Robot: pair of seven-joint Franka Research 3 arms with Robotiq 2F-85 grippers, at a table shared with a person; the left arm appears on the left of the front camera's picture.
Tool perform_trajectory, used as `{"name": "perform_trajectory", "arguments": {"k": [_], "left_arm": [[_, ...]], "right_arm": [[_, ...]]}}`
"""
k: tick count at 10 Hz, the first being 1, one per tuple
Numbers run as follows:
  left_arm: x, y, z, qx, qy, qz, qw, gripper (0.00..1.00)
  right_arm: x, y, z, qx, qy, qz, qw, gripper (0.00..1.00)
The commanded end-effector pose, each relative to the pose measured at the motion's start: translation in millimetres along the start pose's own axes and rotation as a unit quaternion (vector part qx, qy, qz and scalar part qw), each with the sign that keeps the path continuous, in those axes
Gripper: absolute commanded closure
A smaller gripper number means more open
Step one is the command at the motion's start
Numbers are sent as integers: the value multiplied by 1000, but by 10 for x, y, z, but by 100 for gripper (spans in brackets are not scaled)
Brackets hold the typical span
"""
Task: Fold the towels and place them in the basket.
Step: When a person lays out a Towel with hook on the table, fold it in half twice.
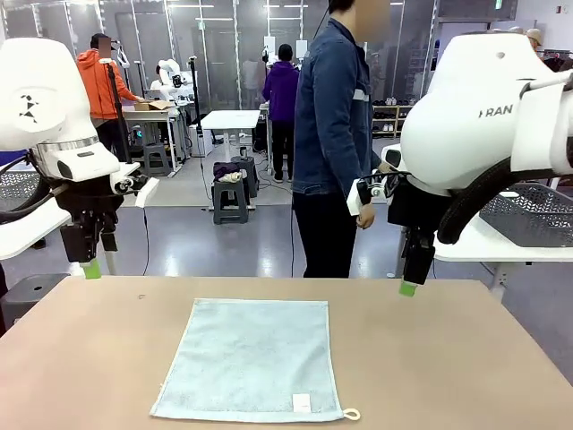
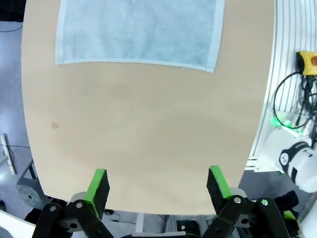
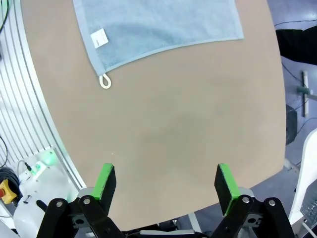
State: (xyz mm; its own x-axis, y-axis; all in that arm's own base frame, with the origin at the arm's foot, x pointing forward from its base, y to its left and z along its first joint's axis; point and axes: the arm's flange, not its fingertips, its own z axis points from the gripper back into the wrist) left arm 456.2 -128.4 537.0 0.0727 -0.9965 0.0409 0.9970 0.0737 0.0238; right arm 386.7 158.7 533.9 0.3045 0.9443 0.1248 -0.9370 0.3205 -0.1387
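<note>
Pale blue towel [image 1: 255, 358] lies flat and unfolded mid-worktop [image 1: 89, 358], label [image 1: 302, 402] and loop [image 1: 351, 414] at the robot-side right corner; likely spread ready for folding. Left gripper [image 2: 157, 184] and right gripper [image 3: 165, 182] hover at either side, wide, empty, clear of cloth.

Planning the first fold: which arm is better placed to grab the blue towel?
Either one. The right tool hangs about as high and as close to the towel as the left tool; both are open above the far side of the table. Close call.
</note>
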Motion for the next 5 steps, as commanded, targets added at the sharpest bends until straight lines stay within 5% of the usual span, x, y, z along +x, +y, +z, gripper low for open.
{"name": "perform_trajectory", "arguments": {"k": [1,5], "left_arm": [[14,15,56,-6,2,0,1000,0],[166,-171,-407,1,9,-27,1000,0]], "right_arm": [[-9,31,31,-12,0,-6,1000,0],[61,213,-262,21,9,54,998,0]]}}
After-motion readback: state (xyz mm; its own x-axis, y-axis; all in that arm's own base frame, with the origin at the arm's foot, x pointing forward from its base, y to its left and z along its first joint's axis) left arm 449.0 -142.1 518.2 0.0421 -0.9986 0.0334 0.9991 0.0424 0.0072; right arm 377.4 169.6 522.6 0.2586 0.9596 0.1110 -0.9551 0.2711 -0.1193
